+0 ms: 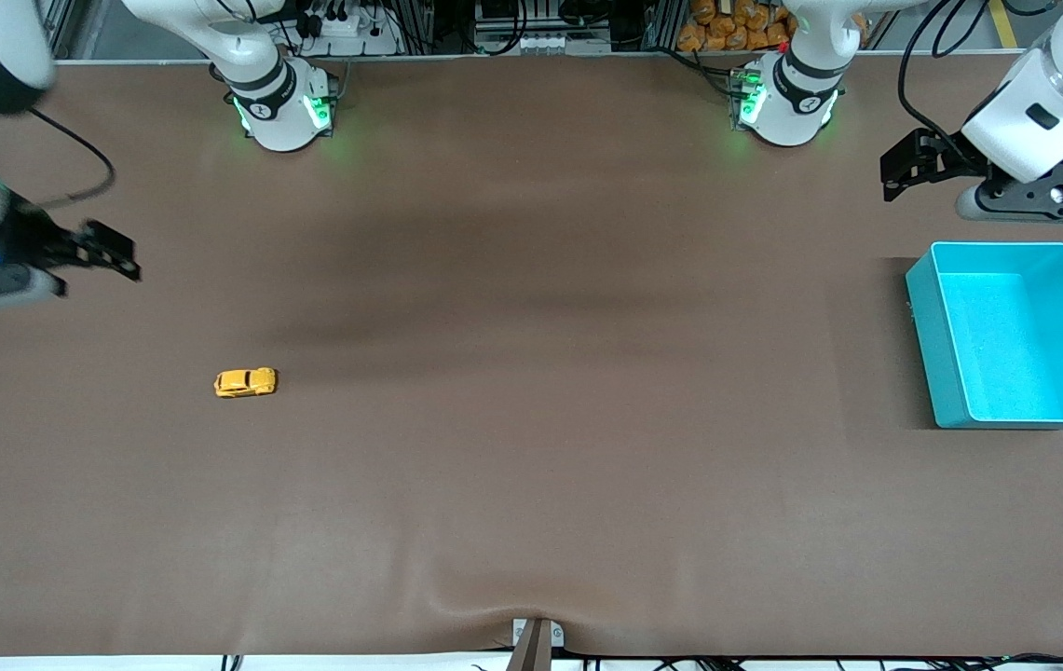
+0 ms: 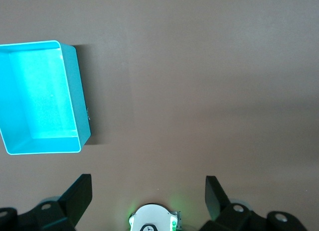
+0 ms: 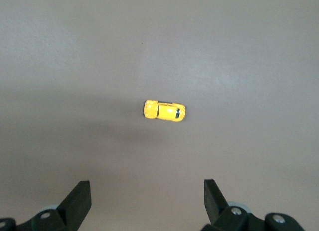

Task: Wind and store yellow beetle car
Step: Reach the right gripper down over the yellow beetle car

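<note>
The yellow beetle car [image 1: 245,382] stands on its wheels on the brown table toward the right arm's end; it also shows in the right wrist view [image 3: 165,111]. My right gripper [image 1: 116,253] hangs open and empty in the air, up over the table near that end, apart from the car; its jaws [image 3: 147,191] stand wide with bare table between them. The teal bin [image 1: 924,317] is empty at the left arm's end and shows in the left wrist view [image 2: 75,91]. My left gripper [image 1: 894,175] is open and empty, above the table beside the bin [image 2: 148,191].
The left arm's base [image 2: 153,220] with green lights shows between the left gripper's jaws. Both arm bases [image 1: 281,107] stand along the table's edge farthest from the front camera. A small bracket [image 1: 536,638] sits at the nearest table edge.
</note>
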Robot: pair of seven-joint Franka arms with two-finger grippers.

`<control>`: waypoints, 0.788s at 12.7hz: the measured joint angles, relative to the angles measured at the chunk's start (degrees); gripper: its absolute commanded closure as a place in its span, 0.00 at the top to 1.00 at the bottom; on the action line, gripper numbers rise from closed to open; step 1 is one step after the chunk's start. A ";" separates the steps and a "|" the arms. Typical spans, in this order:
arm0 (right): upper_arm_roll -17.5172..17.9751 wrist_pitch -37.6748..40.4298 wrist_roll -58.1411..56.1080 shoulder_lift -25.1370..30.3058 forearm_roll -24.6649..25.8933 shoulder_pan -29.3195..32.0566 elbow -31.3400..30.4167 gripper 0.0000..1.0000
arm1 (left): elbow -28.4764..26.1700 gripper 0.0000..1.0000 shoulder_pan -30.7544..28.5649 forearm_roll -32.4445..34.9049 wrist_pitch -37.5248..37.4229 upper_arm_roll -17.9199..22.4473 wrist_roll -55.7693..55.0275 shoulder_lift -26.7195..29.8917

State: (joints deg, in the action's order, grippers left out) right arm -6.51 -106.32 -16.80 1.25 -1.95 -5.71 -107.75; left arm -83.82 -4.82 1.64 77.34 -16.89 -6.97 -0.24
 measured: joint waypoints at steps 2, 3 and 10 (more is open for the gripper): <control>0.12 -6.83 -8.98 -1.23 0.04 -0.65 -5.30 1.00 | 0.40 1.00 -0.26 0.00 0.02 0.05 0.00 0.00; 0.14 -9.08 -14.12 -2.20 0.04 -1.04 -7.16 1.00 | 0.57 1.00 -0.28 0.00 0.02 0.05 0.00 0.01; 0.13 -23.27 -53.27 -12.68 0.11 -1.85 -11.43 1.00 | 0.72 1.00 -0.33 0.00 0.02 0.05 0.00 0.01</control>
State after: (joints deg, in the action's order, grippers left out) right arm -6.37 -129.60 -70.07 -11.42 -1.83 -7.57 -119.18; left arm -83.10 -5.15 1.64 77.35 -16.84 -6.97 -0.24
